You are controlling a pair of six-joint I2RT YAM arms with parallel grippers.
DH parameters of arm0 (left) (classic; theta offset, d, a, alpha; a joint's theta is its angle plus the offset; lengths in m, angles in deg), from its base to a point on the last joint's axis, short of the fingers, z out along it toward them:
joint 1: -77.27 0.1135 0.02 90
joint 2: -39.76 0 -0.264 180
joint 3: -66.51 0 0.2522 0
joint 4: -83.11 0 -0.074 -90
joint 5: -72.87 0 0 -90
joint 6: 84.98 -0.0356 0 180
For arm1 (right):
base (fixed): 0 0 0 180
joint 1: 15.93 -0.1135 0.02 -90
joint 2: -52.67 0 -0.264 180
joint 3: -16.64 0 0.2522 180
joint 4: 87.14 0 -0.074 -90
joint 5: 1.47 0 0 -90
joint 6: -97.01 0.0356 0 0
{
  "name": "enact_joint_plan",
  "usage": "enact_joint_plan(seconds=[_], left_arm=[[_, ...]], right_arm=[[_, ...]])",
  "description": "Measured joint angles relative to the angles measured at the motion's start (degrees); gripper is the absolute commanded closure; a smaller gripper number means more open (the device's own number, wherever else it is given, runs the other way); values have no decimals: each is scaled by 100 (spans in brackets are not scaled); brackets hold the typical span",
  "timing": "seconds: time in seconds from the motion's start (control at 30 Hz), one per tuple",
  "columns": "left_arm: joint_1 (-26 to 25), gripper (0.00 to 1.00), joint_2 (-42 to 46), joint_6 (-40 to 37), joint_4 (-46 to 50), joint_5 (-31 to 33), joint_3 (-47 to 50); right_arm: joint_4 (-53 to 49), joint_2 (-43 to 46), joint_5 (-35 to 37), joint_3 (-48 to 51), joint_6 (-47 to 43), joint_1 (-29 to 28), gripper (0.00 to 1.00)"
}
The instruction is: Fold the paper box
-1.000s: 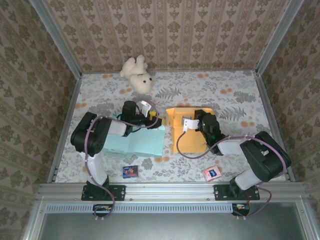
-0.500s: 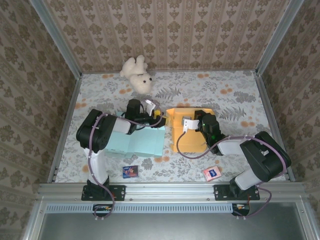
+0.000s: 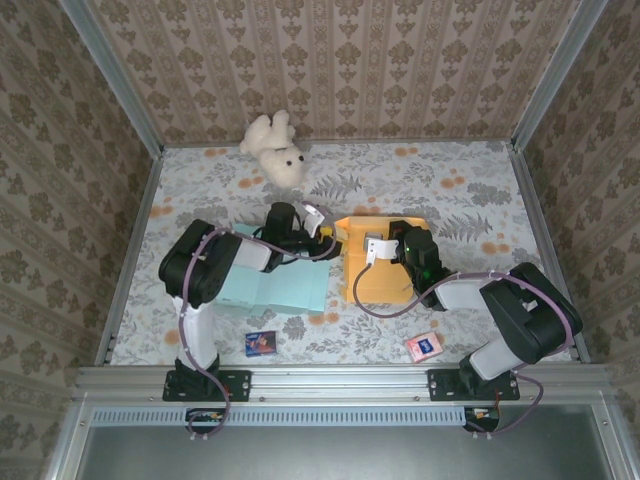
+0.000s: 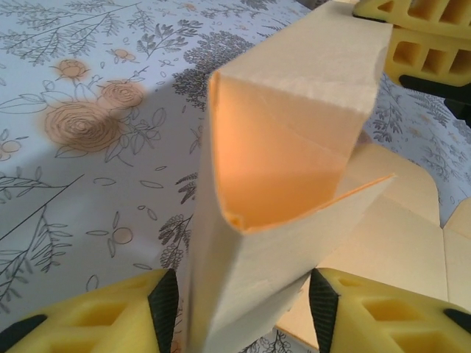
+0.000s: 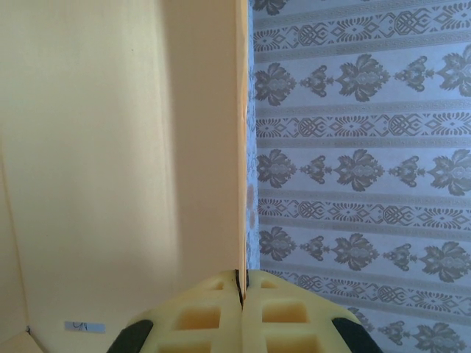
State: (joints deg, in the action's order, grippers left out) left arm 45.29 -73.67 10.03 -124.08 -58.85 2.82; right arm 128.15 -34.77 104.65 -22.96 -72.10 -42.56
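Top external view: nearest to me, a small blue pkt (image 3: pixel 260 343) lies on the L part of the flowery table (image 3: pixel 470 190). A small pink pkt (image 3: pixel 423 346) lies on the R part. Both are well apart from the work & block nothing.

Next back, a teal sheet (image 3: pixel 290 290) lies flat, its R edge just beside the paper box (image 3: pixel 378 280). The box is orange-yellow, mid table and partly folded. The left gripper (image 3: pixel 328 238) sits at the box's far L corner, reaching over the far edge of the teal sheet. Far back, a white teddy bear (image 3: pixel 275 147) lies near the wall (image 3: pixel 400 60), well apart from it all.

Left wrist view: a tall flap (image 4: pixel 280 169) of the box stands up btw my two yellow fingers (image 4: pixel 88 320). It is bent into a corner at the top. The jaws are about half wide, one on each side of the flap. The R pad looks to touch it & the L pad is v. close. I can't tell if it's a real pinch.

Right wrist view: the right gripper (image 5: pixel 241 290) is squeezed tight on the thin edge of a box side (image 5: pixel 110 147). That side stands straight up from the fingers, w/ the patterned wall behind it.
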Motion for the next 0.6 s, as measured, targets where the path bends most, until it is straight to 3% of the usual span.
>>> enact_joint_plan(seconds=[0.6], left_arm=[[-216,63,354,83,-509,348,627]], right_arm=[[175,-166,59,24,111,-42,100]])
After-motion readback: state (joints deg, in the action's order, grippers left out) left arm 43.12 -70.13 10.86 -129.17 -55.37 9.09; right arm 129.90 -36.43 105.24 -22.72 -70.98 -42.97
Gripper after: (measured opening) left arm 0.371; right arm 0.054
